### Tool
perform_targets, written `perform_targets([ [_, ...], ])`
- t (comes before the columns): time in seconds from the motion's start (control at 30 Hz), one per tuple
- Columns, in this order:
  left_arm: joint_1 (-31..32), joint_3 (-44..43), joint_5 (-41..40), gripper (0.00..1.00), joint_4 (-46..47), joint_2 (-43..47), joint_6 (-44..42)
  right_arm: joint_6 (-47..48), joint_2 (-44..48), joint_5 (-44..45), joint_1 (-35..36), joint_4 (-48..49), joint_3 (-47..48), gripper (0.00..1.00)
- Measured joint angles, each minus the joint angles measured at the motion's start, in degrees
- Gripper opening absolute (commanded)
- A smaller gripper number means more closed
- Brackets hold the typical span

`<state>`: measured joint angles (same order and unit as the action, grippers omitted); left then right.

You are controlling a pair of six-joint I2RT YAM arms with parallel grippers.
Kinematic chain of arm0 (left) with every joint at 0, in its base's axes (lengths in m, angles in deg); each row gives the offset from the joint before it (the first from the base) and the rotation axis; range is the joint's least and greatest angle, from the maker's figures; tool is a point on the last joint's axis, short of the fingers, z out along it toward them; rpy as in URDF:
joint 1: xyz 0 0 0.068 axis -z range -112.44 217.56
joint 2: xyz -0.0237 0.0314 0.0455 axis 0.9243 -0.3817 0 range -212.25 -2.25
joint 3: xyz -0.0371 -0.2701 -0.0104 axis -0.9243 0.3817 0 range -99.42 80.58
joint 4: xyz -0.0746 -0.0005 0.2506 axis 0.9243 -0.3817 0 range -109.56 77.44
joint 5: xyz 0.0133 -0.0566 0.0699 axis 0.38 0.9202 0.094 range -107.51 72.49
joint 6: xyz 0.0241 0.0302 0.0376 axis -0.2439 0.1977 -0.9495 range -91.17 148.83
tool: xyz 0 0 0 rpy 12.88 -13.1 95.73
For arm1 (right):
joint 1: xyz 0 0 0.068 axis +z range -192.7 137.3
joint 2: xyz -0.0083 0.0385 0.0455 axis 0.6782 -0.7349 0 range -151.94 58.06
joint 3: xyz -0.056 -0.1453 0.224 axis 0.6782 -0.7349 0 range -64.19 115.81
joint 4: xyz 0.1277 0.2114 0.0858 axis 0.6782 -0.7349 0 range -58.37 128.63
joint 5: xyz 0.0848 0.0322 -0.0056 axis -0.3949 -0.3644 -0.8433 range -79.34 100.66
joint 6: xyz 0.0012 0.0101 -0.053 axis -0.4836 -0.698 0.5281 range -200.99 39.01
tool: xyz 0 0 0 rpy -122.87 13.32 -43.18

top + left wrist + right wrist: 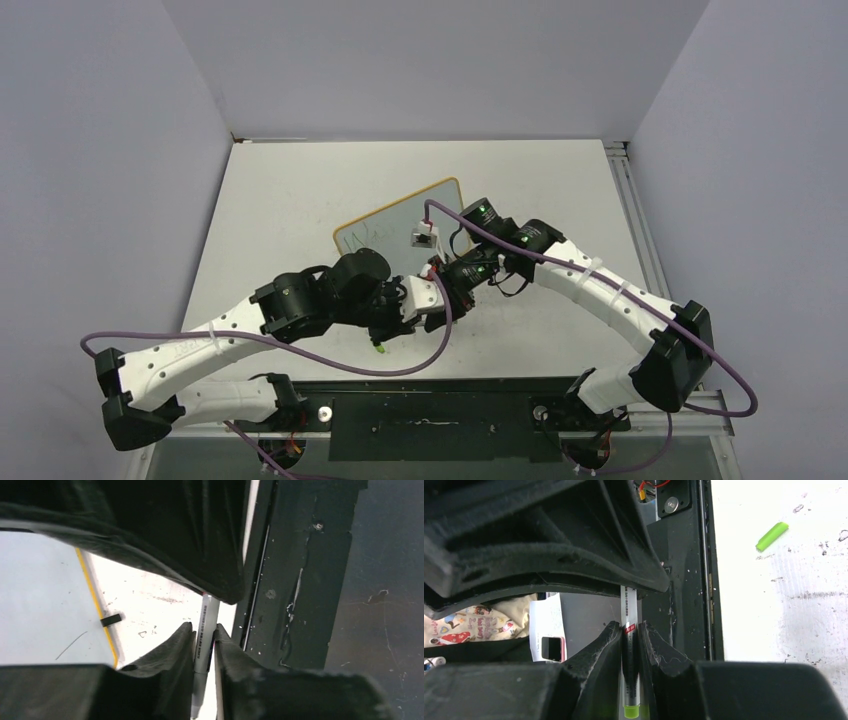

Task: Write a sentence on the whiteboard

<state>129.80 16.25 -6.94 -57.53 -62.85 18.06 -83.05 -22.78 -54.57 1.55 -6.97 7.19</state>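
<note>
Whiteboard (392, 222) lies tilted at centre of counter (280, 200), just up-frame of both tools. Left tool (204, 635) and right tool (629, 630) each clamp a marker (630, 611), apparently the same one. Right one nearer the board.

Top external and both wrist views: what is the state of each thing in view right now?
left gripper: shut on the marker.
right gripper: shut on the same marker.
marker: clamped by both grippers at once, cap off.
cap: green, lying loose on the table.
whiteboard: lying askew on the table.
sentence: a few green strokes at the board's left end, unreadable.
</note>
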Motion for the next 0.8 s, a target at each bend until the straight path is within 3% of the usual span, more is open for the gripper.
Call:
perform_targets([
  [0.07,1.05,-0.02,0.22,0.00,-0.72,-0.26,-0.24,0.17,0.00,0.13,-0.20,-0.09,0.00,0.12],
  [0.2,2.14,0.04,-1.03,0.00,-0.66,-0.20,0.04,-1.53,0.28,-0.11,-1.36,0.94,-0.37,0.31],
  [0.23,2.14,0.24,-1.62,0.00,0.04,-0.09,0.39,-2.93,0.74,-0.15,-2.14,2.56,-1.16,0.39],
  [0.37,2.21,3.85,-3.39,0.00,3.26,1.99,3.17,-9.62,4.33,0.59,-8.37,10.38,-6.12,0.56],
  [0.53,2.03,7.23,-4.13,0.00,5.55,4.44,6.78,-16.35,8.09,3.19,-12.31,19.19,-10.49,0.64],
  [0.8,-2.86,11.28,-0.02,0.00,12.74,7.85,11.39,-28.89,13.84,2.73,-11.89,35.21,-19.34,0.65],
])
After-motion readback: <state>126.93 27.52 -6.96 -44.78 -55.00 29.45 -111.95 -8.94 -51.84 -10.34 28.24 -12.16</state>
